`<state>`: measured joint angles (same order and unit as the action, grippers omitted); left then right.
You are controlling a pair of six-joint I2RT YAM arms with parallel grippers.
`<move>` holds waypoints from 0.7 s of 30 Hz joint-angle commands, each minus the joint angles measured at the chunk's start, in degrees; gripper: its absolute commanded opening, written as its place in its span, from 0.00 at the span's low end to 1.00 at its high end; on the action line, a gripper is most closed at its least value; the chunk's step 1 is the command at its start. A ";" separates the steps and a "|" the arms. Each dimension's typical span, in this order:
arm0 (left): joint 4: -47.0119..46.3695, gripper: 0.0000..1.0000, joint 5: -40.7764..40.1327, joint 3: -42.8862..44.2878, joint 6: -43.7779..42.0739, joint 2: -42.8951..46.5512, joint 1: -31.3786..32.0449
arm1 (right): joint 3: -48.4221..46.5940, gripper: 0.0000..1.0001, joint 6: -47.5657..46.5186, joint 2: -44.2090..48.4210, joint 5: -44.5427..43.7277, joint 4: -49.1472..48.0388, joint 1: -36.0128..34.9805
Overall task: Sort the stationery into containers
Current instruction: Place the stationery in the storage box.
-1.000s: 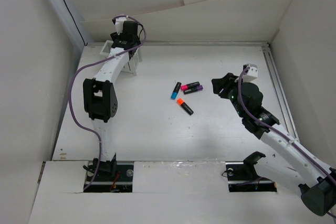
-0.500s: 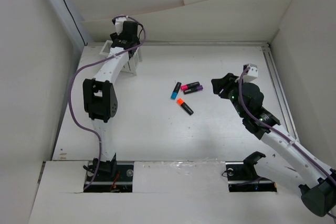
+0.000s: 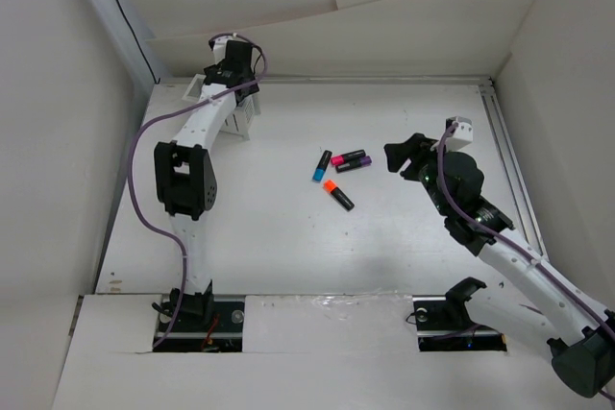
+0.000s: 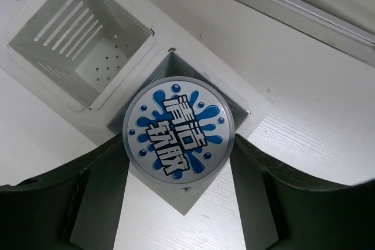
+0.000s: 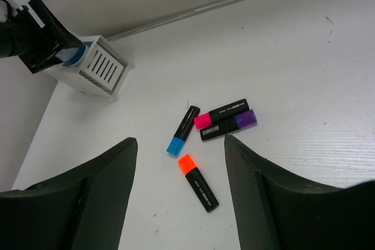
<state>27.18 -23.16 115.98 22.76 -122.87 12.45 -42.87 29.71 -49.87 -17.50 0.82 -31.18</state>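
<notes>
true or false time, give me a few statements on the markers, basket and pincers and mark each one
1. Four markers lie on the table. True.
2. The left pincer is empty. False: it grips a round cylinder over the basket.
3. The right pincer is open. True.
4. The orange marker is in the basket. False: it lies on the table near the other three.
5. The compartment beside the cylinder is empty. True.
</notes>
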 commanded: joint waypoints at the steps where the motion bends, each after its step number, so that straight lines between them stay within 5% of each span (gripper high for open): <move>1: -0.63 0.61 0.04 -0.40 -0.26 3.07 -0.14 | -1.16 0.68 -0.71 0.30 1.06 -3.10 0.24; 4: -3.18 0.71 1.53 -3.12 0.35 6.58 -0.14 | -1.16 0.75 -0.71 -0.93 1.06 -3.10 0.24; 10: -12.30 0.73 6.98 -10.86 2.28 18.53 -0.14 | -2.22 0.78 -0.71 -3.65 2.38 -3.10 0.24; 13: -15.57 0.67 8.74 -16.56 3.34 25.12 1.52 | -2.74 0.56 -0.71 -5.50 4.31 -3.10 0.24; 14: -18.36 0.66 9.61 -21.10 4.12 26.96 2.14 | -2.22 0.26 -0.71 -6.03 4.92 -3.10 0.24; 17: -27.83 0.56 14.97 -31.57 7.46 35.22 4.16 | -0.91 0.00 -0.10 -9.01 5.72 -2.49 -0.37; 20: -34.54 0.55 18.59 -46.26 9.84 41.38 7.75 | 0.41 0.02 -0.10 -11.30 5.72 -1.96 -1.69; 21: -37.26 0.55 19.20 -51.86 10.71 42.35 8.81 | 0.42 0.18 -0.62 -13.05 5.72 -1.35 -1.69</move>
<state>-1.26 -9.23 73.82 29.76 -81.36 18.46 -42.87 29.67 -60.77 -12.95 0.71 -31.73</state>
